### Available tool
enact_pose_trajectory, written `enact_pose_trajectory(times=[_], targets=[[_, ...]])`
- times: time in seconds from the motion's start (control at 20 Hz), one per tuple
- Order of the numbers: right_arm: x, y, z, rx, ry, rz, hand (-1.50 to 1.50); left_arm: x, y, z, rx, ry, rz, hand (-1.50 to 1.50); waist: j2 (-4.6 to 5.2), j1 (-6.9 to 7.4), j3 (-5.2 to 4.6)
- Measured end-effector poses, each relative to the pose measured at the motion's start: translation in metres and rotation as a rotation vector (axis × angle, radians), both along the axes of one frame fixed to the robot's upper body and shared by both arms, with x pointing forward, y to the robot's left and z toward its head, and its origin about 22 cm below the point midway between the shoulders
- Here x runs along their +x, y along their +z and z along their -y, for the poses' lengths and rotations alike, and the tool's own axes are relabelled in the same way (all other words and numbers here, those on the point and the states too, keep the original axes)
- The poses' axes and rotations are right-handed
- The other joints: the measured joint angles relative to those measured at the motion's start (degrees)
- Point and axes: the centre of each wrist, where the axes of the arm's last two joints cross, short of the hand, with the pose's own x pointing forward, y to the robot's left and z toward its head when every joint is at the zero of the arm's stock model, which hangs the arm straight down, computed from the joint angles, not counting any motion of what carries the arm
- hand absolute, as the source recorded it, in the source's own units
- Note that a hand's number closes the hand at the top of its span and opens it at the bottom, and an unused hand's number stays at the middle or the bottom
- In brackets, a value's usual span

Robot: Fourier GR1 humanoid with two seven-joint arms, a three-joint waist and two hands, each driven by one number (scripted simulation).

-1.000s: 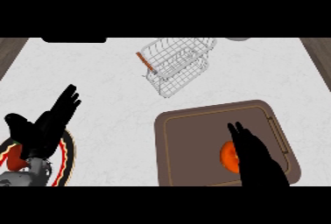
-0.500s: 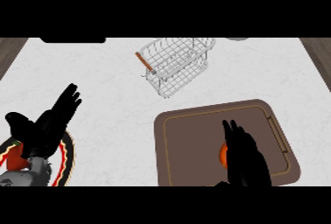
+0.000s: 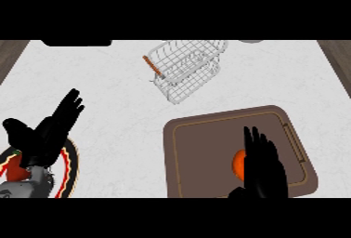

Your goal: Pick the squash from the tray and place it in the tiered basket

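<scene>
Right hand (image 3: 263, 169) flat, fingers straight, hiding most of squash (image 3: 238, 165) (orange sliver shows) on tray (image 3: 205, 139)

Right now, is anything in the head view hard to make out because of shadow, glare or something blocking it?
Head view: even light, no glare; the right robot hand covers most of the orange squash on the brown tray; the wire basket shows plainly.

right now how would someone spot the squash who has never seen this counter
Find the brown tray at the counter's lower right. On it, mostly hidden under the right hand, sits the squash. It is the only orange thing on the tray.
</scene>
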Motion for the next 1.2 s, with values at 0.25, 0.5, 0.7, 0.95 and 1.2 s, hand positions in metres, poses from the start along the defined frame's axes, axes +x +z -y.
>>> enact_pose_trajectory(times=[0.25, 0.5, 0.7, 0.95, 1.2], targets=[[0.008, -0.008, 0.008, -0.01, -0.019, -0.051, 1.5, -0.002, -0.004, -0.002, -0.004, -0.005, 0.003, 0.0, 0.01, 0.04, 0.0], [0.009, -0.014, 0.012, 0.011, 0.008, -0.126, 1.5, -0.003, -0.001, 0.003, -0.001, -0.001, 0.004, 0.0, -0.18, 0.13, -0.18], [0.007, -0.022, 0.015, -0.031, 0.056, -0.122, 1.5, -0.003, -0.005, 0.007, -0.006, 0.0, 0.004, 0.0, -0.49, 0.17, -0.44], [0.007, -0.028, 0.012, -0.094, 0.072, -0.091, 1.5, -0.003, -0.003, 0.007, -0.007, -0.004, 0.0, 0.0, -0.63, 0.12, -0.57], [-0.01, -0.034, 0.042, -0.099, -0.091, -0.093, 1.5, -0.007, -0.008, -0.004, -0.004, 0.008, 0.0, 0.0, -0.54, -0.21, -0.36]])
